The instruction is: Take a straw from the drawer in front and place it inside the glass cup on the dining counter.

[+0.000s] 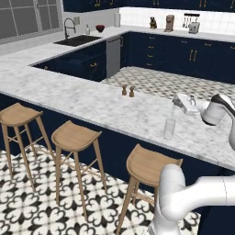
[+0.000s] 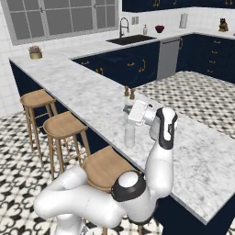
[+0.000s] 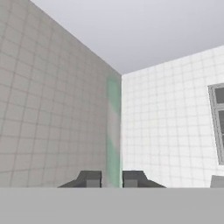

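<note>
The glass cup [image 1: 169, 129] [image 2: 130, 136] stands on the dining counter [image 1: 87, 98] [image 2: 87, 98], near its stool-side edge. My gripper [image 1: 176, 99] [image 2: 125, 110] [image 3: 112, 178] hovers just above the cup, pointing sideways, and is shut on the straw [image 3: 113, 127]. In the hand view the straw runs up between the fingertips as a pale, blurred strip. In the left base view the straw [image 1: 173, 112] hangs thin and upright from the fingers down to the cup's mouth; I cannot tell whether its lower end is inside. The drawer is out of view.
Two small brown shakers [image 1: 128, 91] [image 2: 130, 93] stand on the counter behind the cup. Three wooden stools [image 1: 75, 137] [image 2: 65, 125] line the counter's near side. A black sink [image 1: 78, 40] lies in the far worktop.
</note>
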